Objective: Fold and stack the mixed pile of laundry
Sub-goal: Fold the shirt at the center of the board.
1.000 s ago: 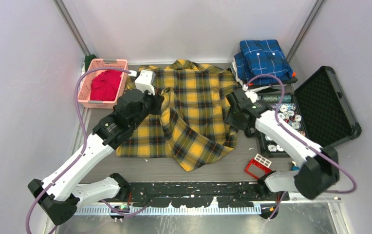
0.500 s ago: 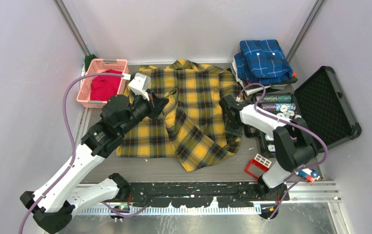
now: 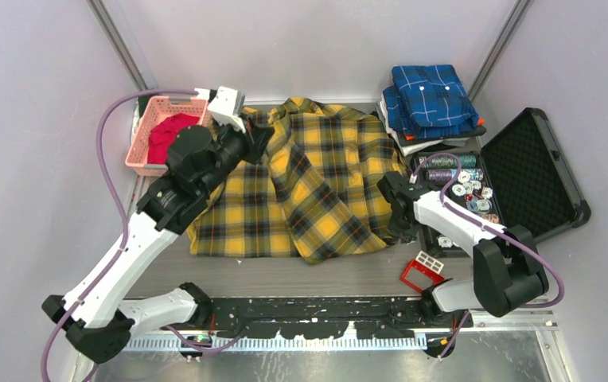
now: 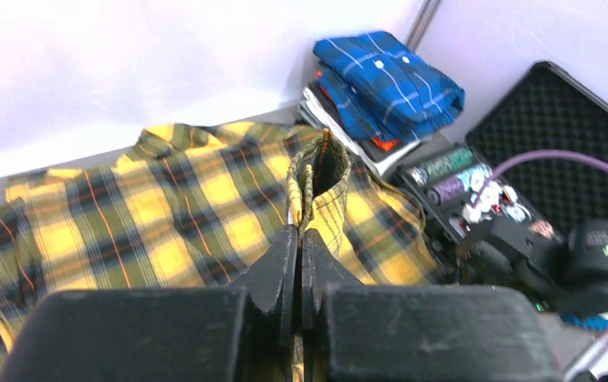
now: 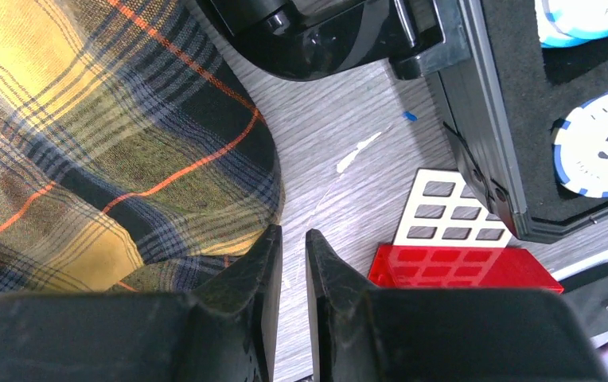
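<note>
The yellow-and-black plaid shirt (image 3: 325, 183) lies spread on the table, its right side folded over the middle. My left gripper (image 3: 257, 143) is shut on a raised fold of it near the back left; in the left wrist view the pinched cloth (image 4: 321, 183) stands up from the gripper (image 4: 301, 231). My right gripper (image 3: 403, 231) hovers low at the shirt's near right edge. In the right wrist view it (image 5: 293, 235) is slightly open and empty over bare table, right beside the shirt's hem (image 5: 229, 199). The red T-shirt (image 3: 169, 135) lies in the pink basket (image 3: 146, 165).
A folded blue plaid shirt (image 3: 432, 95) sits on a stack at the back right. An open black case (image 3: 532, 171) with poker chips (image 3: 468, 179) stands to the right. A red-and-white tray (image 3: 422, 272) lies by the right gripper, also in the right wrist view (image 5: 460, 267).
My left gripper has moved up, pulling its fold of the shirt with it. My right gripper has moved nearer, down the shirt's right edge. The shirt's folded flap lies flatter.
</note>
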Controlling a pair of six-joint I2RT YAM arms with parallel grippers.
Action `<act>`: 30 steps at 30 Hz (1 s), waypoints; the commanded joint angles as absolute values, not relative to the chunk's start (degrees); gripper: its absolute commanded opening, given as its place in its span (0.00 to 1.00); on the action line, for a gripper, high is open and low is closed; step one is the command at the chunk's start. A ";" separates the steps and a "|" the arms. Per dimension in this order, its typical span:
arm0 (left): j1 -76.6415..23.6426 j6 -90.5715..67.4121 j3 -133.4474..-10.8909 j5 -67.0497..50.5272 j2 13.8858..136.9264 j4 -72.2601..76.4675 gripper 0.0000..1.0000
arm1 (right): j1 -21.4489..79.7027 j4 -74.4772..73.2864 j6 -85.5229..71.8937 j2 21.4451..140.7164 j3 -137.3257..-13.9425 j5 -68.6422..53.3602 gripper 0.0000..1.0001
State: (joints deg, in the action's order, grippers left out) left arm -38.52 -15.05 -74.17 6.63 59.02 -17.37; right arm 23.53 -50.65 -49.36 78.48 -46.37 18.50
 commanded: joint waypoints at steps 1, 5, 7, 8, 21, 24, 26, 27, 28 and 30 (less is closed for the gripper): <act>-35.24 -12.09 -80.42 5.39 66.42 -12.05 0.00 | 23.55 -50.25 -51.04 75.64 -46.46 20.86 0.23; -28.22 -12.63 -86.24 -4.77 76.27 -8.31 0.00 | 23.50 -52.55 -51.05 71.53 -48.78 23.09 0.24; -24.02 -15.89 -89.42 -12.88 81.15 -4.47 0.00 | 23.55 -53.06 -50.71 68.69 -50.25 23.32 0.26; -22.43 -17.80 -91.56 -17.06 83.84 -2.48 0.00 | 23.54 -53.08 -50.26 67.14 -50.80 23.33 0.28; -18.24 -26.75 -126.56 -31.02 118.43 5.36 0.00 | 23.55 -53.39 -45.78 55.06 -54.44 25.20 0.35; -17.53 -30.35 -140.35 -33.42 126.89 4.55 0.00 | 23.49 -51.67 -44.49 54.39 -54.15 24.19 0.35; -17.41 -33.45 -148.98 -34.46 132.51 5.40 0.00 | 23.54 -50.84 -44.18 54.67 -54.07 23.88 0.35; -17.40 -35.48 -151.84 -35.15 135.03 7.20 0.00 | 23.55 -50.59 -44.02 54.88 -54.09 23.92 0.35; -17.48 -37.95 -153.65 -35.91 136.88 9.96 0.00 | 23.51 -50.28 -43.83 55.12 -54.01 24.07 0.35; -17.76 -41.79 -153.23 -36.22 138.58 15.20 0.00 | 23.55 -49.81 -43.55 55.92 -54.01 24.45 0.35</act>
